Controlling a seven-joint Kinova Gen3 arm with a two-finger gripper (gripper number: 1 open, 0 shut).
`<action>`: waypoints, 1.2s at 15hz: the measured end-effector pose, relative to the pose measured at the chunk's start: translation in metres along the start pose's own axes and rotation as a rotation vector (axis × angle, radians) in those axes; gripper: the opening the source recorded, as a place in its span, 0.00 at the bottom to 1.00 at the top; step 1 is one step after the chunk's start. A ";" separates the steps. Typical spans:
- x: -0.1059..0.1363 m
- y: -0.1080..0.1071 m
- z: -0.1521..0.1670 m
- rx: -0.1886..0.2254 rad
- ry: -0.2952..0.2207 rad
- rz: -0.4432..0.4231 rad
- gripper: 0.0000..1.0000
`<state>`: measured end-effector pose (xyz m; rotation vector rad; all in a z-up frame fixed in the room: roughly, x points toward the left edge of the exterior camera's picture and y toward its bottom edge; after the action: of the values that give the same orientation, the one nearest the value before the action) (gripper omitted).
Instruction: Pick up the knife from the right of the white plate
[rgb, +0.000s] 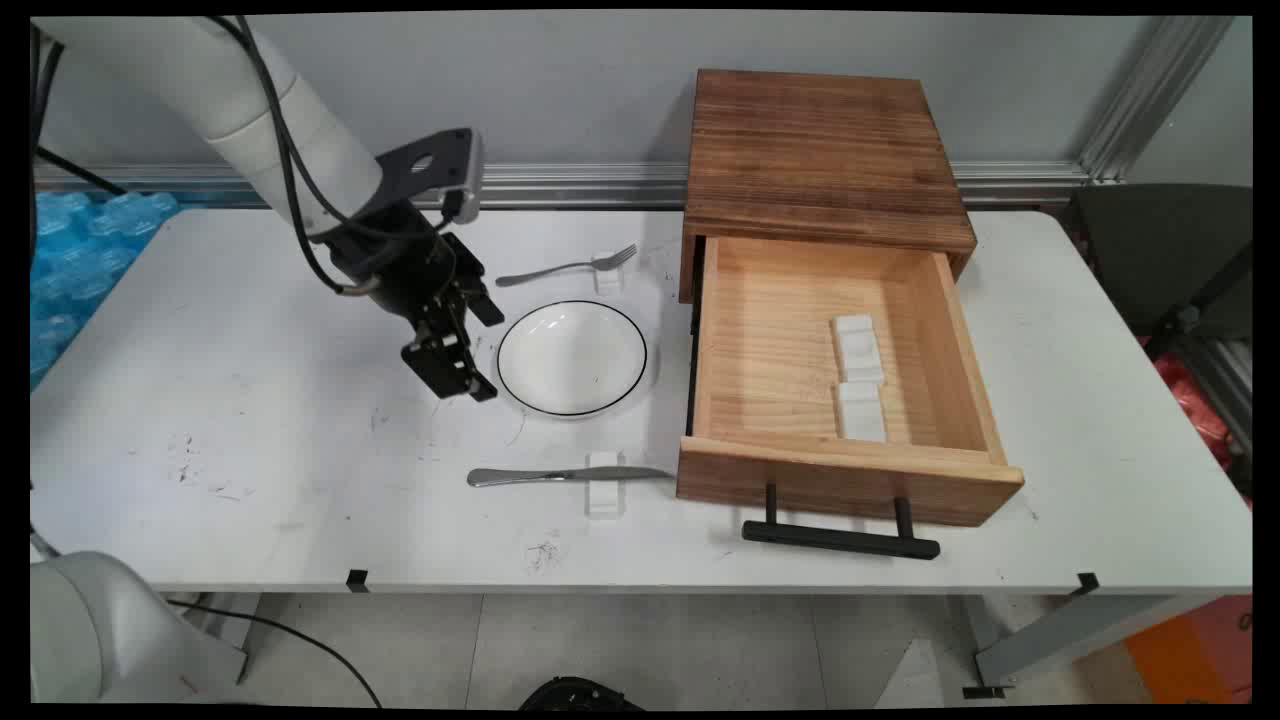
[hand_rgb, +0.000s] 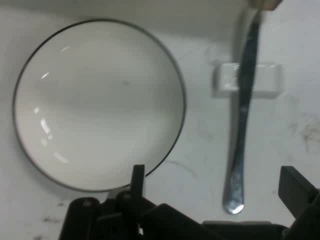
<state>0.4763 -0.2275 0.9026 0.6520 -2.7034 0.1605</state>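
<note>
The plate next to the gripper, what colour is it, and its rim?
The plate is white with a thin black rim line, clearest in the hand view.

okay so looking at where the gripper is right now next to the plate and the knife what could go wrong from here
The open gripper hangs close over the plate's left rim; coming down there, a finger might clip the rim and tip or slide the plate. The knife lies balanced across a small white rest, so a nudge could roll it off. The pulled-out drawer sits right by the blade tip and could be bumped.

Hand view: knife (hand_rgb: 242, 125) tip by drawer corner near top edge; plate (hand_rgb: 97, 102) blurred.
</note>
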 end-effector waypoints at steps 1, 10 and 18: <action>0.003 0.007 0.002 -0.004 0.005 0.004 1.00; 0.015 0.040 0.024 -0.009 0.027 0.018 1.00; 0.004 0.050 0.049 -0.006 0.022 0.026 1.00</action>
<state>0.4342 -0.1943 0.8570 0.6103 -2.6906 0.1648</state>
